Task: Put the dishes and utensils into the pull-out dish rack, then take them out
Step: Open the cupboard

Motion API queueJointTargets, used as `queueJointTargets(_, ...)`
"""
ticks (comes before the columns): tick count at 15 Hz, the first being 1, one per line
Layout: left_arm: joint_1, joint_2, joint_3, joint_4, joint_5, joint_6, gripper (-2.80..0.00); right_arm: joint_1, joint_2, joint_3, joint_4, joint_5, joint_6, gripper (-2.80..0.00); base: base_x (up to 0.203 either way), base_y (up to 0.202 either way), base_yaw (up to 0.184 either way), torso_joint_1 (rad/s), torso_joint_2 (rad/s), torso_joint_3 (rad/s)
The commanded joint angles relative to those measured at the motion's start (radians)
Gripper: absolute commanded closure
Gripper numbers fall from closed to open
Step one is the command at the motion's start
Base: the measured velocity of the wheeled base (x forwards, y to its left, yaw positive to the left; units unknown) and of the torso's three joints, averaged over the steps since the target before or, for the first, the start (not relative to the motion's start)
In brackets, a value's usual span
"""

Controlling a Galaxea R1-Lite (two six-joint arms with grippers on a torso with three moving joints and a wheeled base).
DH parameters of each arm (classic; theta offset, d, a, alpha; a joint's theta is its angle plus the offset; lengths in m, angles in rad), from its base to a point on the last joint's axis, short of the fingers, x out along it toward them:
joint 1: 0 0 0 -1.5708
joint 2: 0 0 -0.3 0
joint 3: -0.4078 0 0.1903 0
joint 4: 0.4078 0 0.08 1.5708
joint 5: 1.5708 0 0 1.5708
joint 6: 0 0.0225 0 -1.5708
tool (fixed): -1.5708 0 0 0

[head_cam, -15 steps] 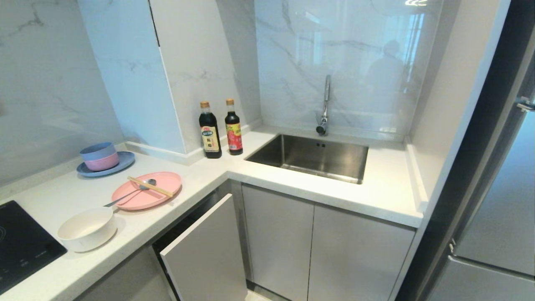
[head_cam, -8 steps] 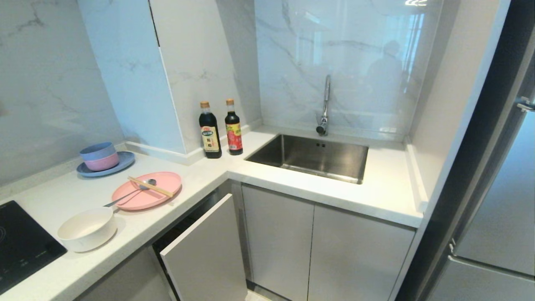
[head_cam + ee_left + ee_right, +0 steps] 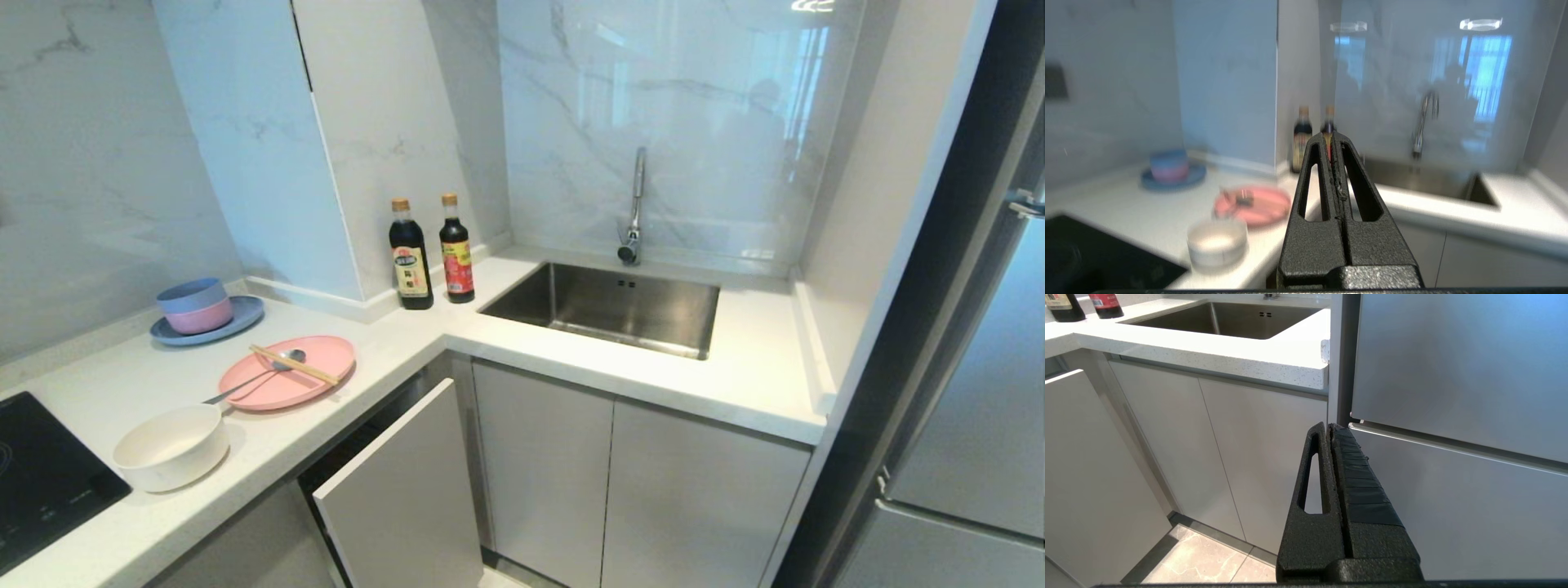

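Both jaws clenched and empty; chopsticks (image 3: 294,365) and spoon (image 3: 255,380) across pink plate (image 3: 287,372), bowl (image 3: 170,447) empty.

chopsticks (image 3: 294,365) on plate (image 3: 314,384), bowl (image 3: 170,447) nearer

Cream bowl (image 3: 170,447) upright on counter, chopsticks (image 3: 294,365) and spoon (image 3: 255,379) across pink plate (image 3: 318,363), rack front (image 3: 400,498) ajar
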Motion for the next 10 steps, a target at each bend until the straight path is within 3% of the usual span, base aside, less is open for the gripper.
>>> queueJointTargets(1,-0.001,0.235,-0.234,0.058,0.002,0.002,0.00,0.000,0.000,0.002,0.000,0.000,0.001,0.00,0.000,0.000,0.000,0.000,0.00,0.000)
queueJointTargets(4,-0.030,0.470,-0.493,0.230,0.008,-0.002,0.00,0.000,0.000,0.002,0.000,0.000,0.000,0.00,0.000,0.000,0.000,0.000,0.00,0.000)
queueJointTargets(8,-0.042,0.701,-0.570,0.320,-0.105,0.000,0.00,0.000,0.000,0.002,0.000,0.000,0.000,0.00,0.000,0.000,0.000,0.000,0.00,0.000)
queueJointTargets(10,-0.046,0.780,-0.584,0.423,-0.164,0.019,0.00,0.000,0.000,0.002,0.000,0.000,0.000,0.00,0.000,0.000,0.000,0.000,0.00,0.000)
